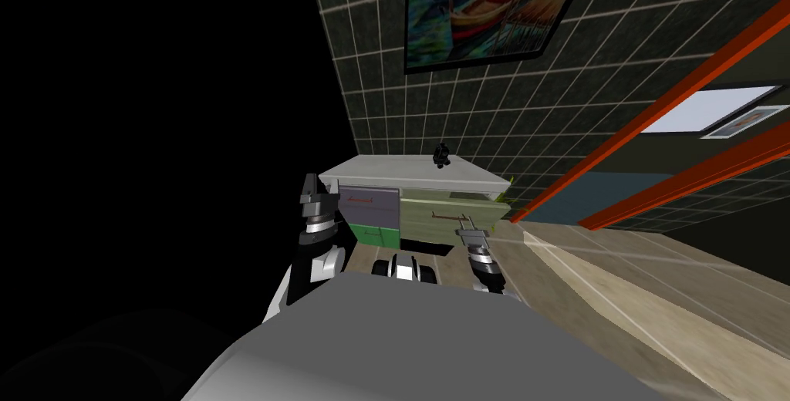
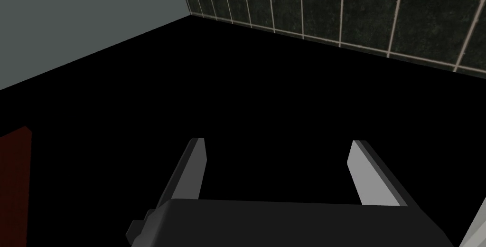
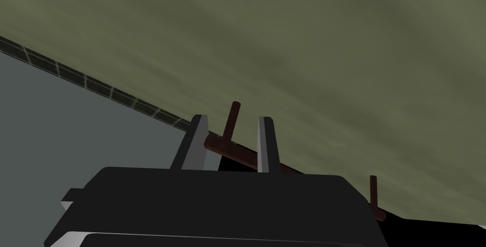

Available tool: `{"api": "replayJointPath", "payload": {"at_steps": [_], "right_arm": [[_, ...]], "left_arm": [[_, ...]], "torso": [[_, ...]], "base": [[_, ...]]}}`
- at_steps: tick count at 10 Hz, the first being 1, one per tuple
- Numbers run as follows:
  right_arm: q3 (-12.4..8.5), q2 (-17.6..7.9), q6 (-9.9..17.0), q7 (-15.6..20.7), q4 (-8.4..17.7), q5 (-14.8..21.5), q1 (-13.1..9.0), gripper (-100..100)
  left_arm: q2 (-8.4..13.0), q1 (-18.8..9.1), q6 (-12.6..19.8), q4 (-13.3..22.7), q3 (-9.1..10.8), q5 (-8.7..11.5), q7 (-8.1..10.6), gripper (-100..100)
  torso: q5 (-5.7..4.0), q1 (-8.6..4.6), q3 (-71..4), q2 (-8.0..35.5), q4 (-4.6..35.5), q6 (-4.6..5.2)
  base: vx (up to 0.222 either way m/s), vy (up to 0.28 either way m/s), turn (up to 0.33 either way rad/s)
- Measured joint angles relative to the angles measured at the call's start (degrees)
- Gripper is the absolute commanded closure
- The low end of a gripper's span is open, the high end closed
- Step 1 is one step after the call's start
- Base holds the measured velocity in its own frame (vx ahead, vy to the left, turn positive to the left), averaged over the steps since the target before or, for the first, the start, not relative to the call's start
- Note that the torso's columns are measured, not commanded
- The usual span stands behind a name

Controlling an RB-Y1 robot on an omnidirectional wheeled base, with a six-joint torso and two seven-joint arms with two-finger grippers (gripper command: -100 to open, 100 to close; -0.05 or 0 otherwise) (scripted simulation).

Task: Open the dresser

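Note:
The dresser (image 1: 386,170) stands ahead against a dark tiled wall, with a white top, green drawer fronts and one purple front (image 1: 369,202). Its upper right green drawer (image 1: 451,205) stands a little out from the body. My right gripper (image 1: 466,226) is at that drawer's front. In the right wrist view the right gripper (image 3: 232,118) is open around the dark red bar handle (image 3: 232,150), the olive-green drawer front (image 3: 294,44) just behind it. My left gripper (image 1: 312,189) hangs off the dresser's left end, and the left gripper (image 2: 277,158) is open with nothing between its fingers.
A small black figure (image 1: 441,155) sits on the dresser top. A colourful framed painting (image 1: 478,3) hangs on the tiled wall above. Orange-red beams (image 1: 663,92) slant across the right. Pale wood floor (image 1: 617,281) spreads to the right; a black area lies to the left.

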Motion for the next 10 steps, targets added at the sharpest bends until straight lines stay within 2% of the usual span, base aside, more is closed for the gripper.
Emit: {"api": "replayJointPath", "payload": {"at_steps": [6,7,10], "right_arm": [[0.31,-0.49,0.47,-1.06,-1.27,0.02,0.8,100],[0.33,-0.5,0.56,-1.09,-1.02,0.1,1.05,-100],[0.79,-0.32,5.5,-2.14,-5.13,0.89,0.74,-100]], "left_arm": [[0.0,0.0,0.0,0.0,0.0,0.0,0.0,0],[0.0,0.01,0.0,0.0,0.0,0.0,0.0,0],[0.01,0.02,0.0,0.0,0.01,0.0,0.0,0]], "torso": [[0.07,0.17,0.1,0.19,0.09,0.0],[0.09,0.22,-0.15,-0.27,0.01,-0.12],[-0.03,0.25,-0.31,-0.52,-0.23,-0.22]], "base": [[-0.176,0.018,-0.026],[-0.059,-0.016,0.052],[-0.055,-0.021,0.055]]}}
